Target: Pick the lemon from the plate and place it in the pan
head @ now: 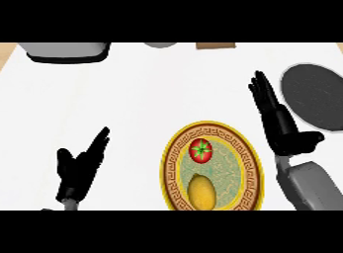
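A yellow lemon [201, 191] lies on the near part of a round patterned plate [248, 168] with a gold rim. A red tomato [200, 150] sits on the same plate, just beyond the lemon. The dark round pan [318, 97] rests at the right of the white counter. My right hand [276, 118] is open with straight fingers, standing between the plate and the pan, to the right of the tomato. My left hand [81, 167] is open at the lower left, well away from the plate. Neither hand holds anything.
A grey appliance [66, 51] stands at the far left edge of the counter. A small grey object [160, 44] and a brown object [216, 45] show at the far edge. Bare white counter [152, 94] spreads beyond the plate.
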You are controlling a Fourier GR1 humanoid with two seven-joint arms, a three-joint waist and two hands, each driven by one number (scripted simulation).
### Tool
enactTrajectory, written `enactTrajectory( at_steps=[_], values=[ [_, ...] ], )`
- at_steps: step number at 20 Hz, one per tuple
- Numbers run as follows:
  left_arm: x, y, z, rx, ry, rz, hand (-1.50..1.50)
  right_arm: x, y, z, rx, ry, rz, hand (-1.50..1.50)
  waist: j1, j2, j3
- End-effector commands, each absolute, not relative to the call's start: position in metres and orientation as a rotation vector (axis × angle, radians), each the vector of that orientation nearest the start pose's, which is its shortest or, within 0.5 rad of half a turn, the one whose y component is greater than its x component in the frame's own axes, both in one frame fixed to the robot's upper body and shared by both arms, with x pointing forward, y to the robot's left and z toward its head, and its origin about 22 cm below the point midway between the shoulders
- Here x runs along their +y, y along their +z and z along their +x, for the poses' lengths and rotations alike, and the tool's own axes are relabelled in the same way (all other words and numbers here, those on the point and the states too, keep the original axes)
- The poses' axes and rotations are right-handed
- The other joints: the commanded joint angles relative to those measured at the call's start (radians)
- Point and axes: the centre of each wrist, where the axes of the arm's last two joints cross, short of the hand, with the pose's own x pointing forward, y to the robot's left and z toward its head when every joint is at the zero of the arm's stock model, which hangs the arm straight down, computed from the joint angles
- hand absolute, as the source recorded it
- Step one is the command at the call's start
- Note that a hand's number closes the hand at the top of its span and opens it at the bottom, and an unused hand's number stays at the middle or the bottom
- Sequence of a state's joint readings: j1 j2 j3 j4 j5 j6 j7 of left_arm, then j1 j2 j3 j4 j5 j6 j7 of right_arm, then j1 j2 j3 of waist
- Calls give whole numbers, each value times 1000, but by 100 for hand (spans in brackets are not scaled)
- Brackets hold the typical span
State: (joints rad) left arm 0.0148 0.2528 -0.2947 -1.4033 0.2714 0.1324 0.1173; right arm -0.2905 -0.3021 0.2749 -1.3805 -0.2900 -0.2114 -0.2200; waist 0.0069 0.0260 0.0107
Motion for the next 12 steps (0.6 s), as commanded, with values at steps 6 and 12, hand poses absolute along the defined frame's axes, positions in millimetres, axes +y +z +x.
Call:
enactTrajectory(
  at_steps=[6, 12],
  values=[
    [261, 47, 283, -1650, -99, 180, 0, -168, 1, 271, -1572, 655, 609, 150, 54, -25, -6],
    [285, 47, 286, -1600, -21, 231, 0, -260, 1, 231, -1928, 668, 70, -150, -52, -37, -11]
  ],
)
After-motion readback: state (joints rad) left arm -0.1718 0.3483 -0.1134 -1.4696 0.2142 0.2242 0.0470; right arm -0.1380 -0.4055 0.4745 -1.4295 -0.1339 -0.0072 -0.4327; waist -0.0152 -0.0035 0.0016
